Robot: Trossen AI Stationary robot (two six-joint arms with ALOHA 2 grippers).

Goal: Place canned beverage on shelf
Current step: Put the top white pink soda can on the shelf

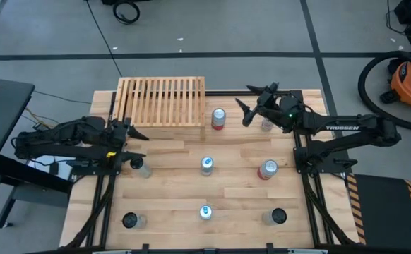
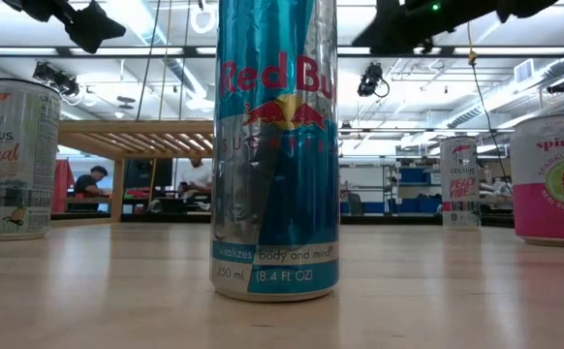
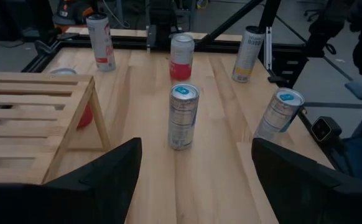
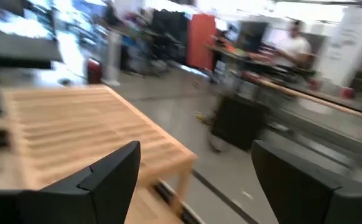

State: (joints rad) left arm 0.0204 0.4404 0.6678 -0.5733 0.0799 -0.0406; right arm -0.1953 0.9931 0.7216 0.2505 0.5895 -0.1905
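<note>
Blue can (image 2: 275, 145): "Red Bull" (8.4 FL OZ); arm (image 1: 347, 128): "TROSSEN".

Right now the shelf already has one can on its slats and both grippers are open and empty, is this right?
Not quite: the high view shows the shelf with nothing on its slats; the nearest can stands on the table beside it. The left gripper and right gripper are indeed open and empty.

Plank table (image 1: 170, 176) – slatted shelf (image 1: 162, 101), scattered cans (image 1: 206, 165) on it.
</note>
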